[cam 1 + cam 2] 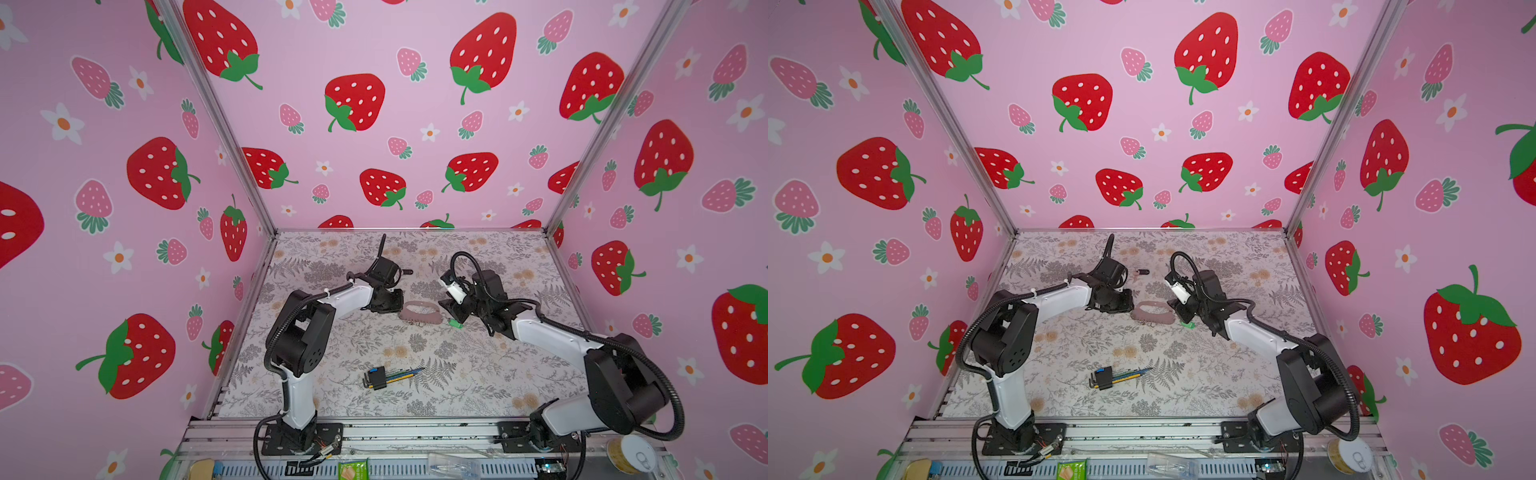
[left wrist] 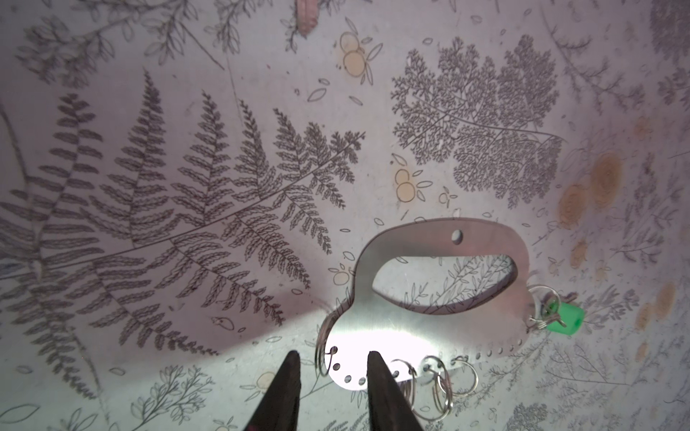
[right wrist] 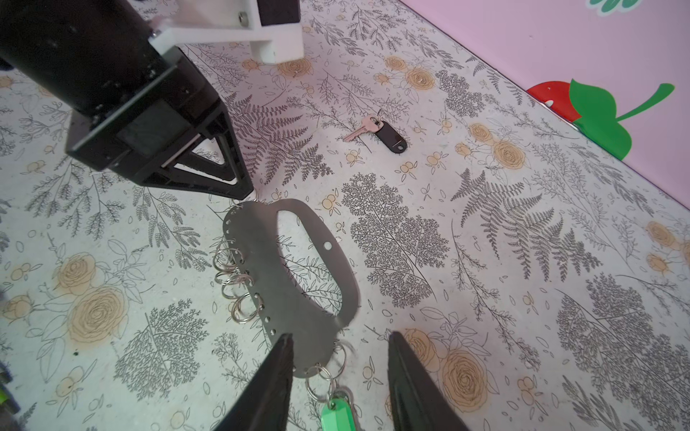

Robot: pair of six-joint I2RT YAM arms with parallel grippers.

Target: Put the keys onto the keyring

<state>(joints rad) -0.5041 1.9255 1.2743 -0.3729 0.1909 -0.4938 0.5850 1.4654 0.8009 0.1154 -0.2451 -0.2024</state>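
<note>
The keyring (image 1: 419, 314) is a flat plate with an oval cut-out, a row of small holes along its curved edge and several silvery split rings (image 3: 226, 258). It reads pinkish-brown in both top views and grey in the wrist views. It lies flat on the floral table (image 1: 478, 374), just below frame centre, between the two grippers.

The green-tag key (image 1: 456, 323) sits at its right end, on a split ring. The black-tag key (image 1: 1143, 272) lies apart, above the keyring in the frame.

The left gripper (image 2: 332, 369) has its jaws narrowly apart, straddling the plate's left-end corner. The right gripper (image 3: 339, 358) has its jaws moderately apart over the ringed right end, not clamped.
</note>
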